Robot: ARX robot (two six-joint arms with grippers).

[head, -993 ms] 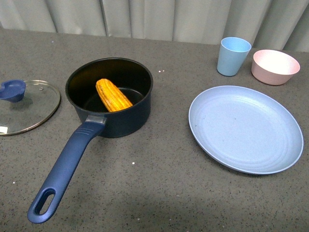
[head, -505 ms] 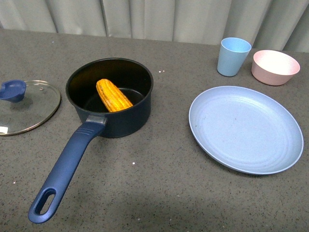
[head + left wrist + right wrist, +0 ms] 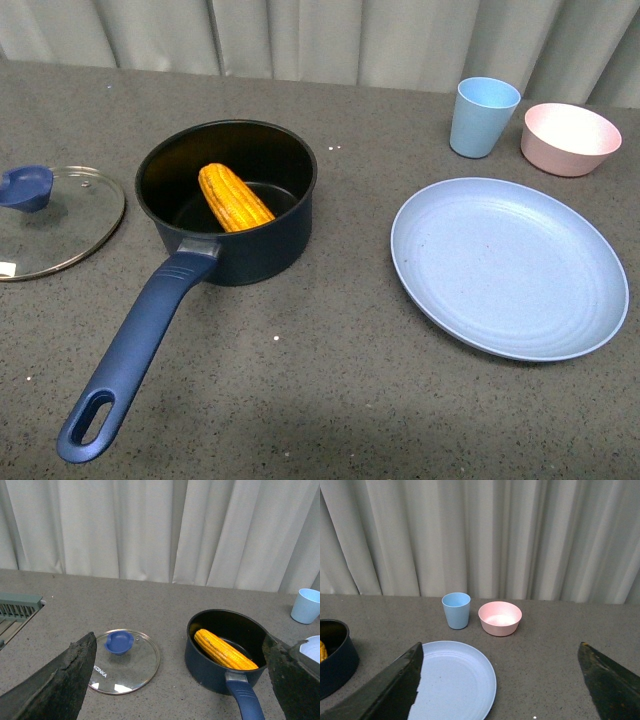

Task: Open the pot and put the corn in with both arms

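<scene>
The dark navy pot (image 3: pixel 226 205) stands uncovered on the grey table, its long blue handle (image 3: pixel 130 352) pointing toward the near left. The yellow-orange corn (image 3: pixel 235 198) lies inside it, leaning against the wall; the left wrist view also shows the corn (image 3: pixel 223 650) in the pot (image 3: pixel 227 651). The glass lid (image 3: pixel 55 220) with its blue knob (image 3: pixel 28 186) lies flat to the pot's left. Neither arm appears in the front view. My left gripper (image 3: pixel 182 690) is open, held back and above the lid and pot. My right gripper (image 3: pixel 502 685) is open, held back from the plate, holding nothing.
A large light blue plate (image 3: pixel 509 265) lies right of the pot. Behind it stand a light blue cup (image 3: pixel 483 116) and a pink bowl (image 3: pixel 569 138). A grey curtain hangs along the table's far edge. A green rack (image 3: pixel 17 607) shows in the left wrist view.
</scene>
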